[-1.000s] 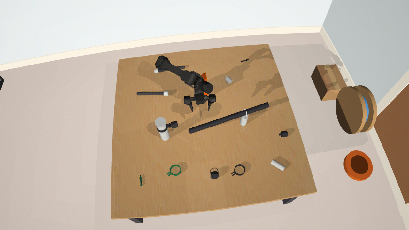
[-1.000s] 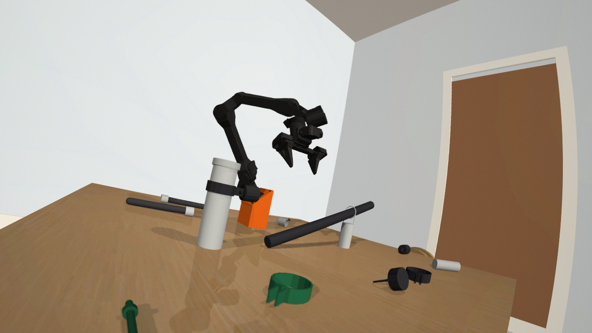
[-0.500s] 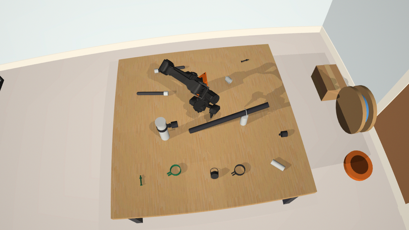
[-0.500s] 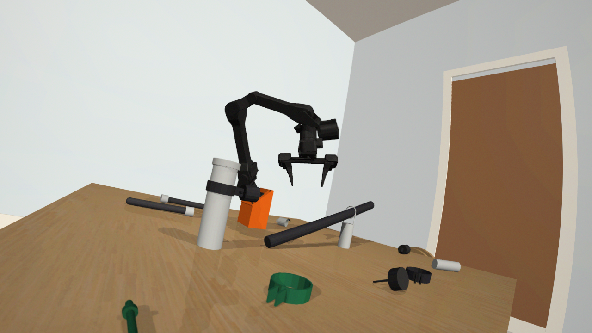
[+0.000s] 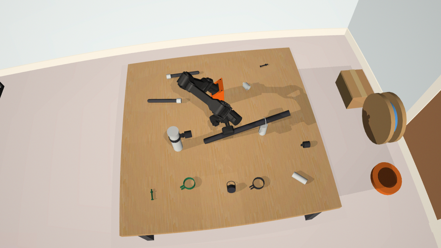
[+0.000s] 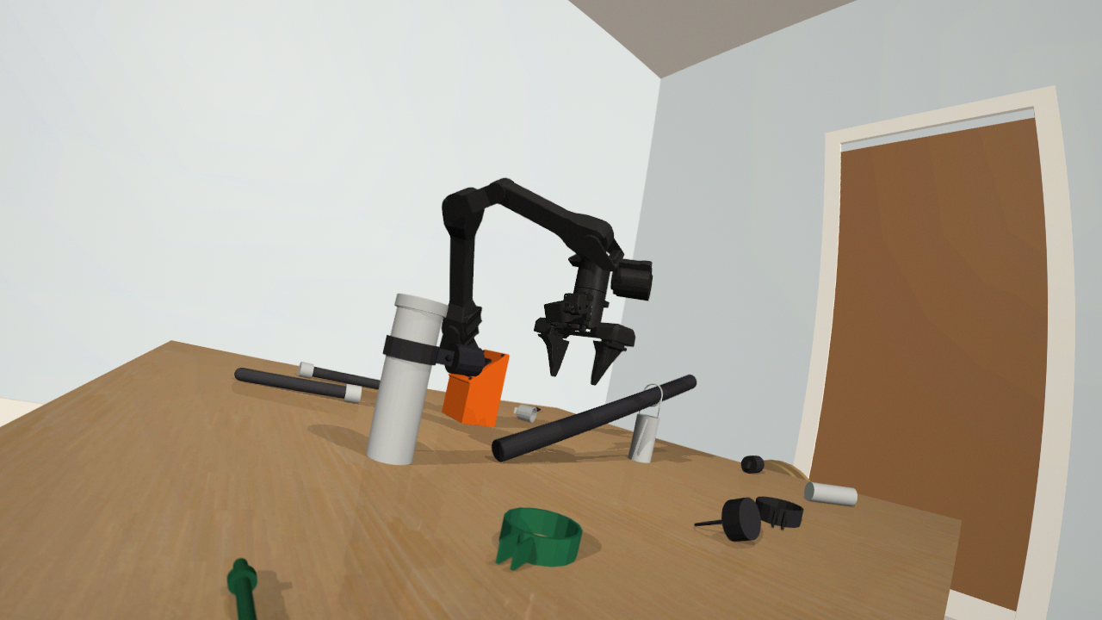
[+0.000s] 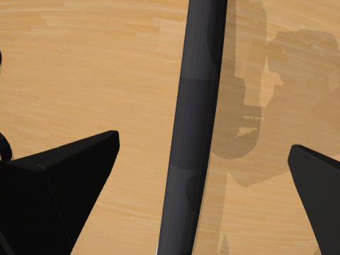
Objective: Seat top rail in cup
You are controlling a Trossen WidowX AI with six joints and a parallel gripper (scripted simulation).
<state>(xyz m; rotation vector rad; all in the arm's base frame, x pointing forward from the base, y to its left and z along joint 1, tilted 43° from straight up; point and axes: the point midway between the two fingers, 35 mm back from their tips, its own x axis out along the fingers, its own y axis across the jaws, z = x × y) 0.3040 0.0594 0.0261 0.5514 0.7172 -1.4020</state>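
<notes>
The dark rail slopes through the wire loop on the short white post. Its near-post end is low, by the table, apart from the cup. The black rail-end cup hangs on the brace band, high on the big white post below its cap. My gripper is open and empty above the rail's middle, pointing down. In the wrist view the rail runs between the two separated fingertips.
Two dark rods with white ends lie behind the big post. A green band, a black band and a black loop cap lie towards the front. A white tube lies at the right.
</notes>
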